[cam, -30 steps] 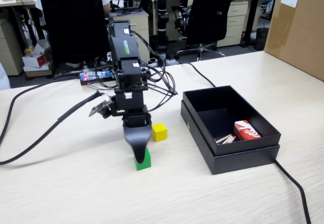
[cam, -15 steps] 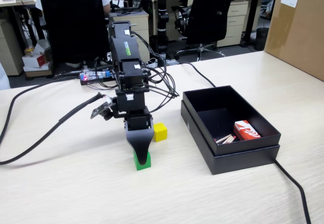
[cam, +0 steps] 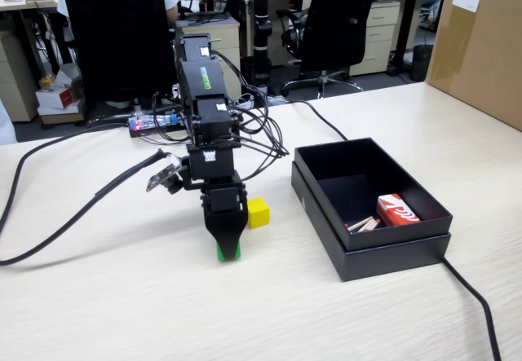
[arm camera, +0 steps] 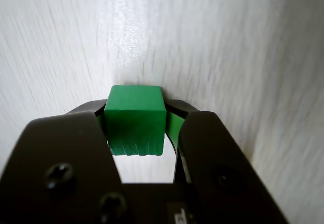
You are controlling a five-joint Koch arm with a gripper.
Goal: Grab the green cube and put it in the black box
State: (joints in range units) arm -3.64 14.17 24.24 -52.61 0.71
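Note:
The green cube (arm camera: 135,120) sits between my gripper's two jaws in the wrist view, with the black jaw against its left face and the green-padded jaw against its right. My gripper (arm camera: 137,107) is shut on it, just above the pale table. In the fixed view my gripper (cam: 227,251) points straight down left of centre, and only slivers of the green cube (cam: 220,254) show beside its black finger. The black box (cam: 371,247) stands to the right, apart from the arm.
A yellow cube (cam: 258,212) rests just right of and behind my gripper. Inside the box lie a red packet (cam: 397,210) and small sticks. A brown carton (cam: 481,43) stands at the far right. Black cables (cam: 57,231) cross the table on the left.
The gripper has come down over the green cube and its jaws have closed on it; the cube is now mostly hidden behind the finger in the fixed view.

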